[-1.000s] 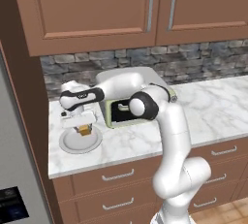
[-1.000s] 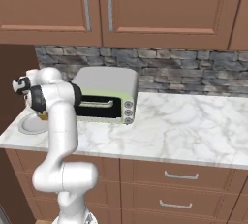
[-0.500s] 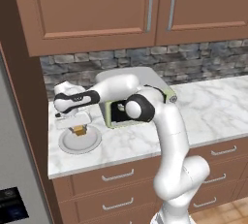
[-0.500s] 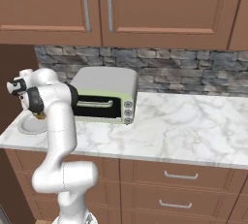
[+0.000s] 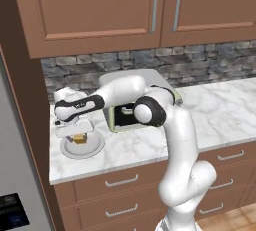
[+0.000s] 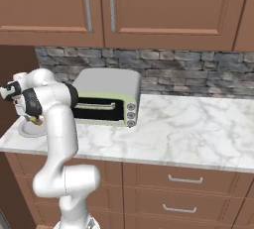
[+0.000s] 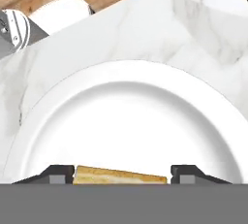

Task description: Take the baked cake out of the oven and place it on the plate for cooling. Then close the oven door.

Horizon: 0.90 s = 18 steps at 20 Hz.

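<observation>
Since a second ago the white arm's forearm has swung a little further toward the left of the left base view, and the small golden-brown block of baked cake (image 5: 79,138) has been lowered onto the plate; the base cameras have not shifted.

The cake lies near the middle of the round, shallow, grey-white plate (image 5: 98,145), at the left middle of the left base view. In the hand view its top edge (image 7: 120,175) shows at the bottom centre, between the two dark finger tips (image 7: 59,173), with the plate's rim (image 7: 160,70) arching above. The two-finger gripper (image 5: 79,134) hangs directly over the cake, its jaws standing a little wider than the block; whether the pads touch its sides cannot be told.

The plate rests on the white marble counter (image 5: 220,112), just left of the small green toaster oven (image 6: 105,98) with its grey top and dark door, seen left of centre in the right base view. Brown wooden wall cabinets (image 5: 95,10) fill the top of both base views, above a grey stone backsplash (image 6: 198,74). Brown drawers with metal handles (image 6: 183,181) run below the counter.

No readable writing or brand marks show.
</observation>
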Motion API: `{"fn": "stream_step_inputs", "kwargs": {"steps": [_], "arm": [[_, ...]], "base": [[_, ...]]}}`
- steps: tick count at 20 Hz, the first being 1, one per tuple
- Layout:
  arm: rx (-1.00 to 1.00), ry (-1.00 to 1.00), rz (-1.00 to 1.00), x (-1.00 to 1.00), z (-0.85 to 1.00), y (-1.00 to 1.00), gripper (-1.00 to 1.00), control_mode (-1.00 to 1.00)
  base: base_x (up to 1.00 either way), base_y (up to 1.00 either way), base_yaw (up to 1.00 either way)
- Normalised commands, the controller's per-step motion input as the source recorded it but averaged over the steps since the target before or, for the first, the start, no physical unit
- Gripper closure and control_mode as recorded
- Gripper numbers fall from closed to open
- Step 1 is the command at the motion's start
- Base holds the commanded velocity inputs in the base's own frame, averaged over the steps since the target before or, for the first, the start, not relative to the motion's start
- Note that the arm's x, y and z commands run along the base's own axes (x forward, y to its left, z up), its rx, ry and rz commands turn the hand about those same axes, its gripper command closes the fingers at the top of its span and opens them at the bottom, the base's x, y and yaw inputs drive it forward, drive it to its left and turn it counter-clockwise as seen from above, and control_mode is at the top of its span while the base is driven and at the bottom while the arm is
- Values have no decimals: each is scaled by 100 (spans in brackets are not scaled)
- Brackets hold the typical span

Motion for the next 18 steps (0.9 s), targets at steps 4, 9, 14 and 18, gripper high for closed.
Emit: {"fn": "stream_step_inputs", "kwargs": {"steps": [4,9,14,18], "arm": [[8,-24,-1,-63,21,-16,-100,-100],[14,-20,-1,-13,72,-52,-100,-100],[20,-18,0,-86,67,-55,-100,-100],[12,-20,-3,-100,27,-56,-100,-100]], "base": [[0,0,0],[0,0,0],[0,0,0],[0,0,0]]}}
